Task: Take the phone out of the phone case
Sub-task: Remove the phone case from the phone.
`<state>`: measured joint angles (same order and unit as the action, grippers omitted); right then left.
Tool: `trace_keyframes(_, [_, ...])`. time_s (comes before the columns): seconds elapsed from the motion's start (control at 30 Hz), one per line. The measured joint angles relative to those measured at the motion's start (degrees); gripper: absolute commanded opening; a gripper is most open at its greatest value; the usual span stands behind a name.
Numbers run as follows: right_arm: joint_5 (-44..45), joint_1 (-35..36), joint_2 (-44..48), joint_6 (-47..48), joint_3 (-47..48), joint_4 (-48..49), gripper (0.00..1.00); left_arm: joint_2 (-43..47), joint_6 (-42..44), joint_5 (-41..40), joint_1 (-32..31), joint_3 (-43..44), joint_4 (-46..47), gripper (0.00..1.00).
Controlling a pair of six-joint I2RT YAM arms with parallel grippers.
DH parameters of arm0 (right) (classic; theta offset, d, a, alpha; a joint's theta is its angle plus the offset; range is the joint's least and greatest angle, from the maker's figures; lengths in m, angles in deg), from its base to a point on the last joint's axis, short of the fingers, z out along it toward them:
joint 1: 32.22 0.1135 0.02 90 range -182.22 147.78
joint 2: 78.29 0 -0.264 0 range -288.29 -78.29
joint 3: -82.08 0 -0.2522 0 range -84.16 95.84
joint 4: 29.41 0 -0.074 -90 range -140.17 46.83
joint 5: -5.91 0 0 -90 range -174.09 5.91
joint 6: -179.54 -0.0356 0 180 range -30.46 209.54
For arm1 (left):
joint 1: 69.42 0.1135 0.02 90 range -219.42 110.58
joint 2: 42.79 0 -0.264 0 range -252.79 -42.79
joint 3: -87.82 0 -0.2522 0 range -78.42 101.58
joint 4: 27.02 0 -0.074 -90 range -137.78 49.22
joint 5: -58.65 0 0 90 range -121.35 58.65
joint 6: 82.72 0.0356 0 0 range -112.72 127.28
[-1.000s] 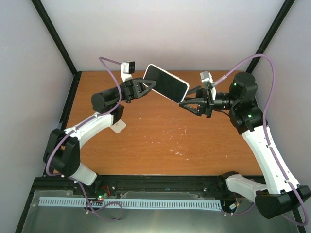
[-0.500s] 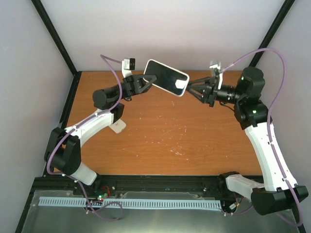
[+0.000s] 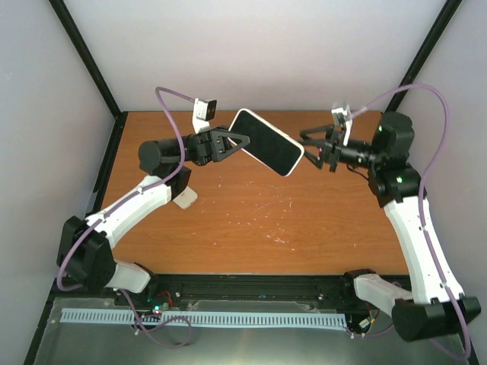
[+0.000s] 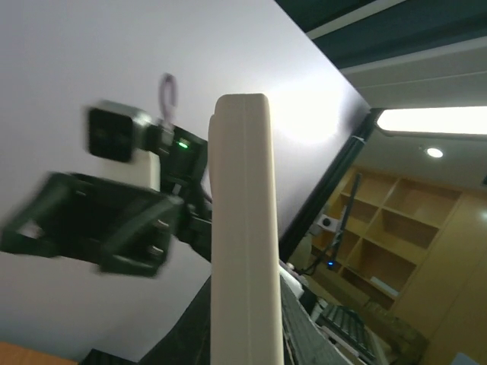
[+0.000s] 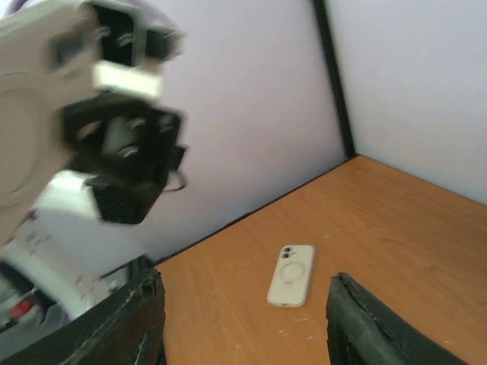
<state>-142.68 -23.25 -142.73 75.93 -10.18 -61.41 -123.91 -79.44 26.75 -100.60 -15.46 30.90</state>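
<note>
Obs., standing at the rig: phone (image 3: 266,142) is off the surface (image 3: 251,224), held in the air over its far half, roughly 12 o'clock from the surface's centre. Dark screen faces up toward the overhead camera. The long axis runs from about 10 o'clock to 4 o'clock, with the 4 o'clock end lower in the overhead view. The cream phone case (image 4: 242,251) is on it: a pale rim shows round the screen from above, and the left wrist view sees it edge-on as a cream upright bar. Left claw (image 3: 240,141) is clamped on the phone's 10 o'clock end, fingers pinching it front and back. Right claw (image 3: 308,146) sits at 3 o'clock of the phone, just beside its 4 o'clock corner. From overhead I cannot tell whether it touches. Its two fingers (image 5: 144,319) stand wide apart in the right wrist view with nothing between them. There the case's cream back (image 5: 23,114) lies off at 10 o'clock, blurred and outside the gap, so the right claw is spread and holding nothing. The left wrist view shows the right claw (image 4: 91,228) as a dark blurred shape at 9 o'clock of the phone's edge. A second cream case-like item (image 5: 291,275) lies flat on the surface, back up, with a ring mark and a lens cut-out. From overhead it sits at 8 o'clock of the held phone, well apart from it and partly under the left arm (image 3: 185,198).
</note>
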Motion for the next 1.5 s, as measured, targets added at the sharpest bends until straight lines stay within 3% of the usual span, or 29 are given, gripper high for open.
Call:
trace_keyframes(0.13, [-7.8,0.1,7.7,5.2,-5.6,-2.3,0.66,2.3,9.3,-1.4,0.2,0.7,-11.4,0.0])
trace_keyframes(0.27, [-13.8,0.5,11.0,8.0,-7.3,-3.8,0.6,2.4,14.7,-3.0,0.3,1.9,-16.9,0.0])
trace_keyframes(0.83, [-13.2,0.9,5.6,0.6,-6.8,4.0,0.44,0.7,15.0,-4.4,0.7,1.5,-16.9,0.0])
trace_keyframes(1.5, [-5.8,1.3,-2.6,0.9,3.9,-5.2,0.43,-1.7,11.4,-11.0,1.8,1.2,-13.0,0.0])
